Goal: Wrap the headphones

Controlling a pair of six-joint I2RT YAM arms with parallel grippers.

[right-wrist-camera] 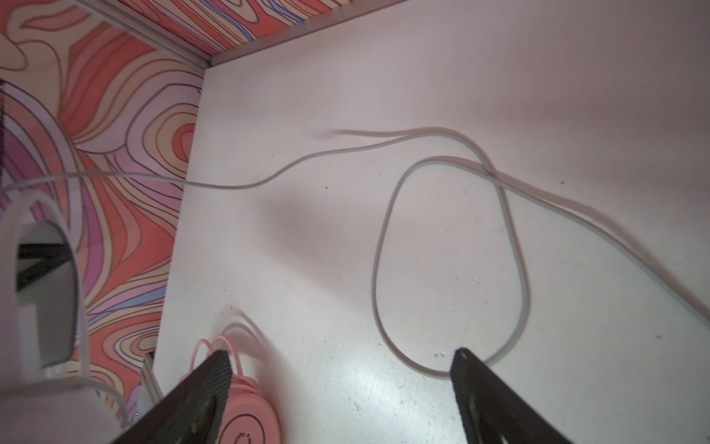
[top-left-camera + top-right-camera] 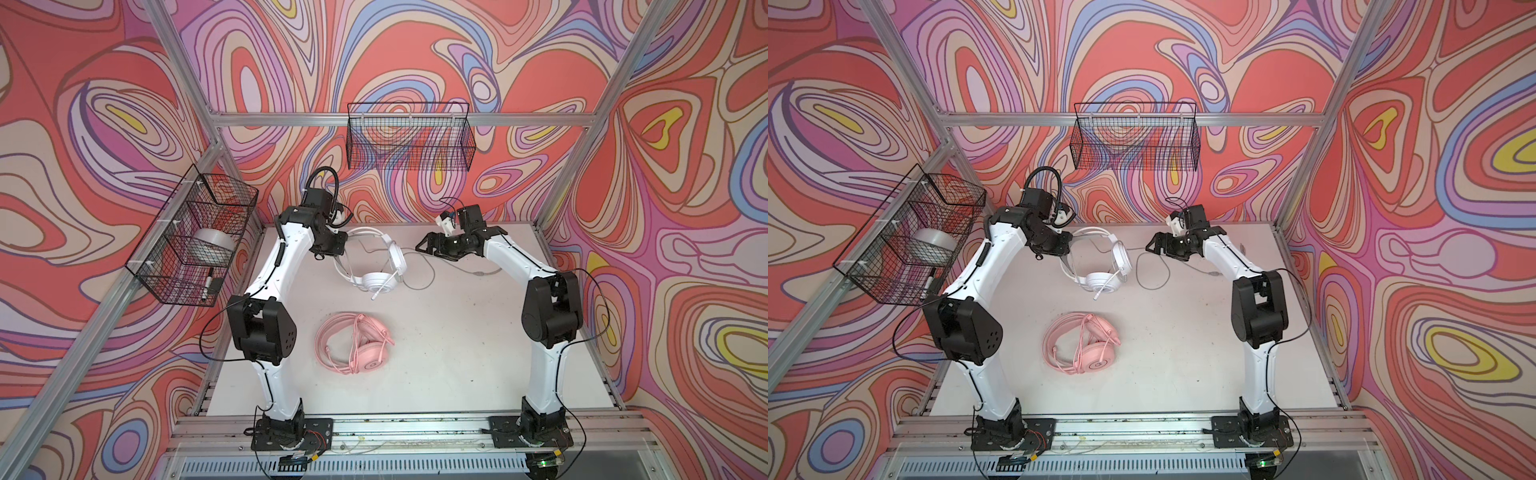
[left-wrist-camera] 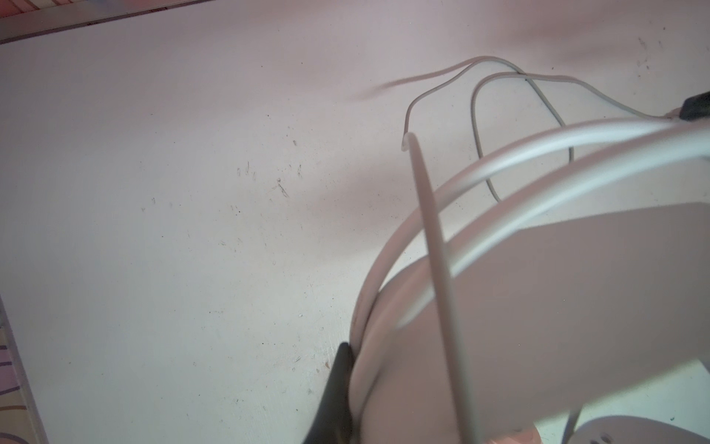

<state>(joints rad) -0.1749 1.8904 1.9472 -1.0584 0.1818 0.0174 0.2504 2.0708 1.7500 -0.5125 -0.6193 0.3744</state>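
One of the two headsets lies on the white table (image 2: 457,353). The white headset (image 2: 376,266) is held up near the far edge. The left gripper (image 2: 332,251) has its fingers pressed together on the headband. The pink headset (image 2: 353,349) lies near the middle of the table with its pink cable wound around it, so it looks done. The grey-white cable (image 1: 378,269) lies loose in a loop just right of the white headset. The right gripper (image 1: 341,353) hangs just over that loop, fingers spread wide, with nothing in them.

Some things could go wrong. The thin cable might slip out when the right fingers close, because it lies flat on the table. The loop crosses over itself, so a pull might make a knot. A hard tug might drag the headband out of the left pinch. The cable might also catch on the mic stick (image 2: 382,286).

The back wire basket (image 2: 409,145) looks empty. The left wire basket (image 2: 174,291) holds a white roll (image 2: 214,245) in its middle part and a marker (image 2: 209,282) in its near part.
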